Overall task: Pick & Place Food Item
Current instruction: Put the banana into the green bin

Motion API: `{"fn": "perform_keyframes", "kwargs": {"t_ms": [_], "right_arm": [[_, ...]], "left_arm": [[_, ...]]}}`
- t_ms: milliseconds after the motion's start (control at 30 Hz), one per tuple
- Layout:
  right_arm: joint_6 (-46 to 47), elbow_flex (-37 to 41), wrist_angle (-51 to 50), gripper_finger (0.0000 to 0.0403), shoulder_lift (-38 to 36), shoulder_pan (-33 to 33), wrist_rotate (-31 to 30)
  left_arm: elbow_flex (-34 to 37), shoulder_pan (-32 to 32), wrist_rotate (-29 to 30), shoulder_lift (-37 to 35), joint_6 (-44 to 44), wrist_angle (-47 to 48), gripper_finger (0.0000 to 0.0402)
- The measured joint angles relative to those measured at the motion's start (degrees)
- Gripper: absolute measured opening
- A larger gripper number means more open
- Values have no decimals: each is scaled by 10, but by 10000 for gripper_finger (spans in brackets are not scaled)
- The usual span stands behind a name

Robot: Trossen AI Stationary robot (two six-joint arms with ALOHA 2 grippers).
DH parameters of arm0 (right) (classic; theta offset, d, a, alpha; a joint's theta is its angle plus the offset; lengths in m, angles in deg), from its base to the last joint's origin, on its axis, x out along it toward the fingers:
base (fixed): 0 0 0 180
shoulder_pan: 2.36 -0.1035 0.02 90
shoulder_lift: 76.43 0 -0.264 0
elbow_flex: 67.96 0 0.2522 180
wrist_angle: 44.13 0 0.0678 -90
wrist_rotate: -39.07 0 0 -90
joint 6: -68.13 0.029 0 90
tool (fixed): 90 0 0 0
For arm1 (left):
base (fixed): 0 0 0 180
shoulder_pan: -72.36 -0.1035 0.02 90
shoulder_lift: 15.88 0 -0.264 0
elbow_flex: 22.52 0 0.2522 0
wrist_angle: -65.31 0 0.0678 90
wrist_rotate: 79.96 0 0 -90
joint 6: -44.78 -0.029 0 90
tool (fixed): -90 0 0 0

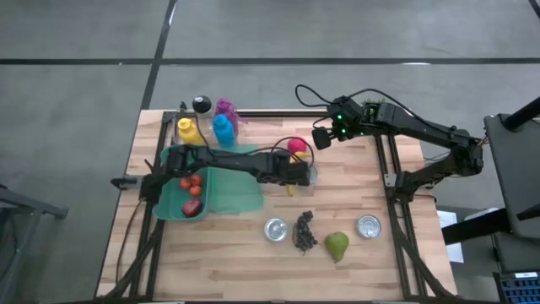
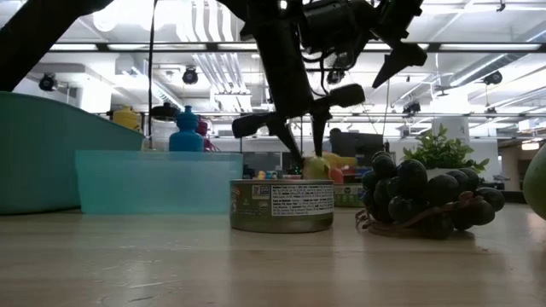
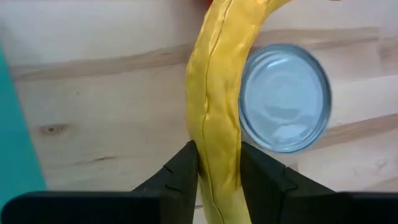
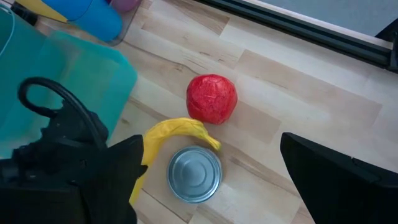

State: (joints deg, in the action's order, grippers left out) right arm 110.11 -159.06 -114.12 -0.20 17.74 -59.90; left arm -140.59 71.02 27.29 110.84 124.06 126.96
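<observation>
Wooden tabletop (image 1: pixel 354 203) under your left end effector (image 3: pixel 217 165) showed it clamped on the banana (image 3: pixel 217 106), apparently just lifted, placement in the teal bin (image 1: pixel 181 181) remaining.

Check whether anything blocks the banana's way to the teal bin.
Nothing visible does. The left gripper is shut on the banana, with a can beside it on the far side from the bin. Bare table lies between.
</observation>
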Motion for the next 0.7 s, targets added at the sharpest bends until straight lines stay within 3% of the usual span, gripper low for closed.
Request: {"fn": "perform_keyframes", "kwargs": {"t_ms": [700], "right_arm": [[0, 0, 2, 378, 0, 0, 0]], "left_arm": [[1, 2, 32, -78, 4, 135, 105]]}}
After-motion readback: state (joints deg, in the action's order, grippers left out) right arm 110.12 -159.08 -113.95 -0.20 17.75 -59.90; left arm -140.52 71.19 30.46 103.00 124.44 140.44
